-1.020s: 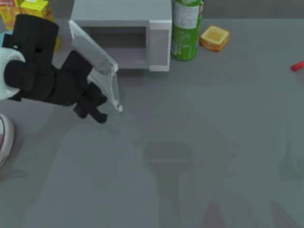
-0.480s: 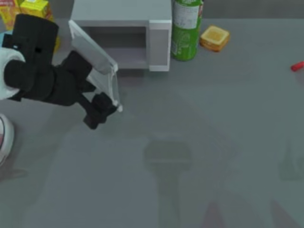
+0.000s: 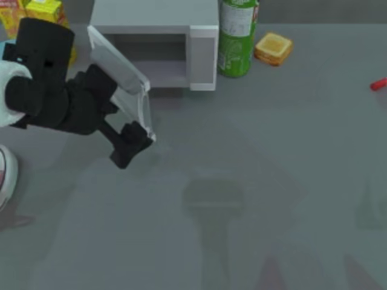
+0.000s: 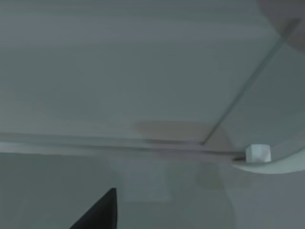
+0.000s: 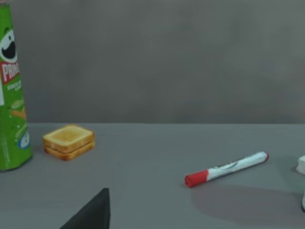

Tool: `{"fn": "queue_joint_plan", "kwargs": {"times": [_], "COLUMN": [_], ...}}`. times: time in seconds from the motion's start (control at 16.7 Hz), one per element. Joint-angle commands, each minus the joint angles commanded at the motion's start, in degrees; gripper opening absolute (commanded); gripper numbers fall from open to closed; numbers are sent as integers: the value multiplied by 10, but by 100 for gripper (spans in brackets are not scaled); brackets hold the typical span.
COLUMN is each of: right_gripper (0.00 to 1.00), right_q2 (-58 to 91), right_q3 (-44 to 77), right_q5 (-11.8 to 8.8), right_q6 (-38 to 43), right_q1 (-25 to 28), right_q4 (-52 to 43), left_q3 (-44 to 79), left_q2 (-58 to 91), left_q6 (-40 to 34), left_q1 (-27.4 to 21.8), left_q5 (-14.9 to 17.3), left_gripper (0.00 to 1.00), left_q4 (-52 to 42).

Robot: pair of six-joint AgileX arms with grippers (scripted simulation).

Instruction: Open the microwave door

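The light-grey microwave [image 3: 154, 15] stands at the back left of the table. Its cavity is exposed and the grey control strip [image 3: 203, 57] is on its right. The microwave door [image 3: 118, 66] is swung out to the front left, and its white handle edge [image 3: 146, 112] points toward the table's front. My left gripper [image 3: 130, 144] is open, just left of and touching the handle edge's lower corner, gripping nothing. In the left wrist view the door window [image 4: 143, 71] fills the picture, with the handle [image 4: 274, 164] off to the side and one fingertip [image 4: 100, 214] showing. My right arm is outside the top view; one fingertip [image 5: 95, 212] shows.
A green can [image 3: 237, 36] stands right of the microwave, with a toast sandwich [image 3: 273, 48] beside it and a red marker [image 3: 378, 83] at the right edge. Yellow boxes [image 3: 42, 11] sit at the back left. A white object [image 3: 5, 175] lies at the left edge.
My left gripper has moved right and turned, going from a small gap beside the door's handle edge to touching its lower corner. The door has stayed at the same angle.
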Motion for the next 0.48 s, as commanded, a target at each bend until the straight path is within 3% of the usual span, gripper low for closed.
{"fn": "queue_joint_plan", "kwargs": {"times": [0.48], "right_gripper": [100], "right_q2": [0], "right_q3": [0], "right_q5": [0], "right_q6": [0], "right_q1": [0], "right_q4": [0], "left_q3": [-19], "left_q2": [-124], "left_q6": [-21], "left_q1": [-12], "left_q5": [-15], "left_gripper": [100], "left_q4": [-94]}}
